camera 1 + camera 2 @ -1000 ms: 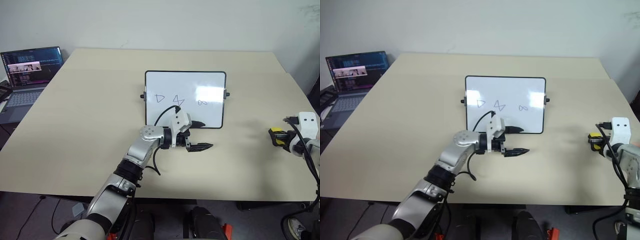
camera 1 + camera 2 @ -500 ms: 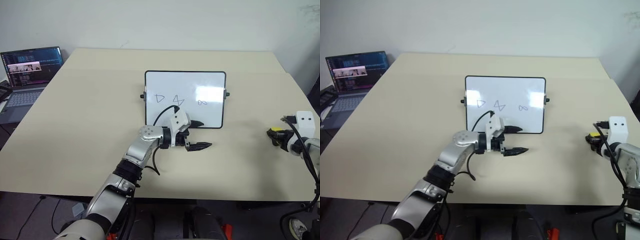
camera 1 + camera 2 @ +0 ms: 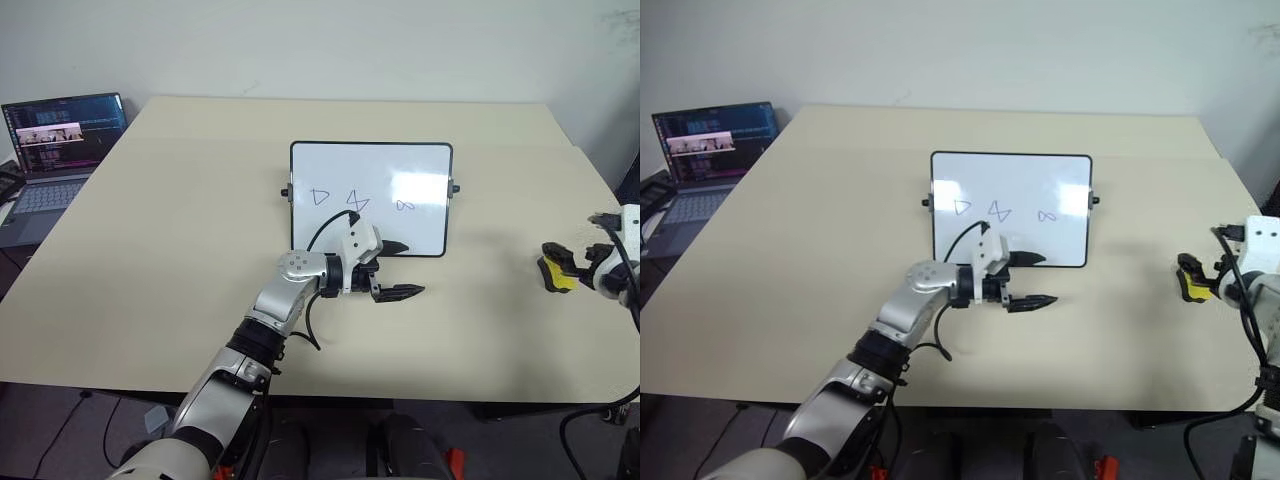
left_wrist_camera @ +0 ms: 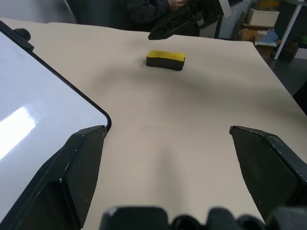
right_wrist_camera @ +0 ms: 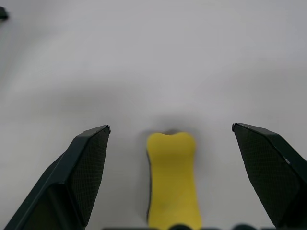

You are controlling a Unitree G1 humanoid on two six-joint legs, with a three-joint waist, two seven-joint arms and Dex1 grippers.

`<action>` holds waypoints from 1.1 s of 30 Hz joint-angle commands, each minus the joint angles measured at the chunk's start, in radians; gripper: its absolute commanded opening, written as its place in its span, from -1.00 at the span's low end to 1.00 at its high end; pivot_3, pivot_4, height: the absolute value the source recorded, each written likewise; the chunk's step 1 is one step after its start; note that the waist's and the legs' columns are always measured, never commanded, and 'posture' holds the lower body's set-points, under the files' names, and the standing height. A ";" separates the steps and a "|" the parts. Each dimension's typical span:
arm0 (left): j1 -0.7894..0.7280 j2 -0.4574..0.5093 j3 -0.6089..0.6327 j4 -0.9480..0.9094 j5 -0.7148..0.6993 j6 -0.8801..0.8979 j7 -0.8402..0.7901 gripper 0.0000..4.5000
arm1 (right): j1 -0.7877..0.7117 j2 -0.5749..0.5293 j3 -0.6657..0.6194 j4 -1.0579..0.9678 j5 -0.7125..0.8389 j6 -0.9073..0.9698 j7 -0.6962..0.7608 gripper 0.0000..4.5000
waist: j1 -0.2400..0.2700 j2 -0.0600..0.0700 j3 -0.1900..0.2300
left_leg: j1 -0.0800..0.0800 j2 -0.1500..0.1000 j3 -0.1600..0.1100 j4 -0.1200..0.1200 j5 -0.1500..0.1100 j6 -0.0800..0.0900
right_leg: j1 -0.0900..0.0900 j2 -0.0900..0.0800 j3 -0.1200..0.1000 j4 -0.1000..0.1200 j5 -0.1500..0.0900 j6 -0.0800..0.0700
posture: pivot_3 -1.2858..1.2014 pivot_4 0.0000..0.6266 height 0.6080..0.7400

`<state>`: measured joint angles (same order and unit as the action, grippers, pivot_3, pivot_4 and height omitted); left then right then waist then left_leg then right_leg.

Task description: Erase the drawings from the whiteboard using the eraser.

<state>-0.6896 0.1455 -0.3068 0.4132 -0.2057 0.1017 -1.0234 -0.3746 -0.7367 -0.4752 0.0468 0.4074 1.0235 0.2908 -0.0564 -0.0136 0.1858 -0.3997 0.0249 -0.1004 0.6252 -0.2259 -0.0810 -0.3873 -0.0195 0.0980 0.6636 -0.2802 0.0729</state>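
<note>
The whiteboard (image 3: 371, 170) stands at the table's middle with three blue drawings (image 3: 357, 203) in a row. The yellow eraser (image 3: 556, 274) lies on the table near the right edge, on its own. My right gripper (image 5: 171, 127) is open just above and behind it, one finger on either side and neither touching. In the left wrist view the eraser (image 4: 165, 58) sits below the right gripper's fingers (image 4: 178, 22). My left gripper (image 3: 397, 270) is open and empty, pointing right in front of the whiteboard's near right corner (image 4: 98, 112).
An open laptop (image 3: 58, 145) sits off the table's far left corner. The table's right edge (image 3: 610, 195) runs close to the eraser. Bare tabletop (image 3: 480, 280) lies between the left gripper and the eraser.
My right gripper has opened and let go of the eraser, then lifted a little and drawn back to the right. The eraser now rests on the table. The left arm kept still.
</note>
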 commanded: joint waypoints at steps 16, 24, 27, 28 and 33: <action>-0.022 -0.021 0.012 -0.002 0.013 -0.018 -0.019 1.00 | -0.011 0.004 0.008 0.076 -0.018 0.010 -0.013 0.99 | -0.001 0.000 0.000 | 0.000 0.000 0.000 0.000 0.000 0.000 | 0.000 0.000 0.000 0.000 0.000 0.000 | 0.03 -0.52 1.00; -0.015 -0.014 0.015 -0.010 0.013 -0.015 -0.012 1.00 | -0.021 0.009 0.033 0.107 -0.036 -0.010 -0.001 0.82 | -0.001 0.000 0.000 | 0.000 0.000 0.000 0.000 0.000 0.000 | 0.000 0.000 0.000 0.000 0.000 0.000 | 0.03 -0.52 1.00; -0.011 -0.012 0.014 -0.014 0.015 -0.014 -0.010 1.00 | -0.023 0.008 0.038 0.120 -0.040 -0.021 0.001 0.41 | -0.001 0.000 0.000 | 0.000 0.000 0.000 0.000 0.000 0.000 | 0.000 0.000 0.000 0.000 0.000 0.000 | 0.03 -0.52 1.00; -0.010 -0.012 0.014 -0.015 0.014 -0.014 -0.010 1.00 | -0.024 0.008 0.038 0.125 -0.041 -0.025 0.000 0.26 | -0.001 0.000 0.000 | 0.000 0.000 0.000 0.000 0.000 0.000 | 0.000 0.000 0.000 0.000 0.000 0.000 | 0.03 -0.52 1.00; -0.012 -0.010 0.015 -0.012 0.015 -0.015 -0.008 1.00 | -0.029 0.008 0.042 0.138 -0.041 -0.040 0.002 -0.47 | -0.001 0.000 0.000 | 0.000 0.000 0.000 0.000 0.000 0.000 | 0.000 0.000 0.000 0.000 0.000 0.000 | 0.03 -0.52 1.00</action>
<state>-0.6973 0.1368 -0.3070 0.4304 -0.1942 0.1003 -1.0342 -0.3857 -0.7214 -0.4259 0.1947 0.3734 1.0066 0.2877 -0.0570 -0.0134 0.1857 -0.3996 0.0248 -0.1002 0.6254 -0.2259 -0.0810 -0.3872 -0.0195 0.0981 0.6638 -0.2802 0.0729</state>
